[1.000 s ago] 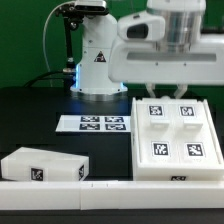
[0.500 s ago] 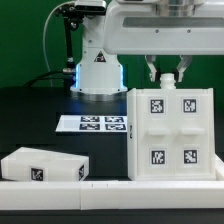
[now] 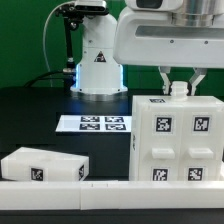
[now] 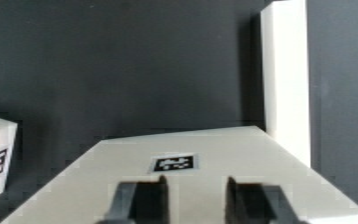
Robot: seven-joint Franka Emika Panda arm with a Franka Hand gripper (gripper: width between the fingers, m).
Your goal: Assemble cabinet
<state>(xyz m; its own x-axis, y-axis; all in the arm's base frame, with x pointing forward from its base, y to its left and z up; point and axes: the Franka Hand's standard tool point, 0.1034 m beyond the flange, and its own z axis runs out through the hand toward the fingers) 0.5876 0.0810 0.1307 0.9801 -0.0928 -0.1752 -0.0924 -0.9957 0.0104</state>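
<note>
I am pinching the small white knob on top of the cabinet (image 3: 176, 140) with my claw (image 3: 178, 88), the jaws drawn almost together on it. The cabinet is standing upright at the exterior view's right, showing 4 tags on its front. A white block (image 3: 40, 165) with 2 tags is lying on the counter (image 3: 30, 110), well apart at the exterior view's left. The marker board (image 3: 91, 124) is lying between them, farther back.
</note>
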